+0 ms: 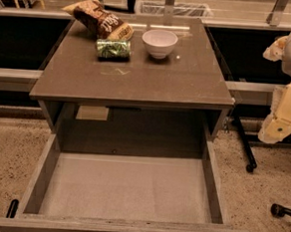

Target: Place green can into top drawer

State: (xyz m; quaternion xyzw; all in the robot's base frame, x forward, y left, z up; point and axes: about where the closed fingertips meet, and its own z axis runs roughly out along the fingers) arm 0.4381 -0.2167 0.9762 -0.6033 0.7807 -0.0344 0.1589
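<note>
Lying on its side, the green can (113,49) rests on the cabinet top (138,80), just to the left of the white bowl (159,42) as the camera sees it. It is near the bowl but not touching it. The long axis of the can runs across the view, with one silver end pointing toward the bowl. The brown snack bag (100,19) lies to the left of the bowl and a little farther from the camera, behind the can. Its lower edge comes very close to the can, and I cannot tell if they touch. The bowl stands upright on the back part of the top.

Below the bowl and nearer to the camera, the top drawer (40,173) is pulled far out from the cabinet. Its pale grey bottom shows from one thick side wall to the other, and its front board reaches the lower edge of the view.

The gripper (284,117) is at the right border of the view, well apart from the bowl and beyond the right edge of the cabinet top. It is cream-coloured and partly cut off by the border. It is open.
</note>
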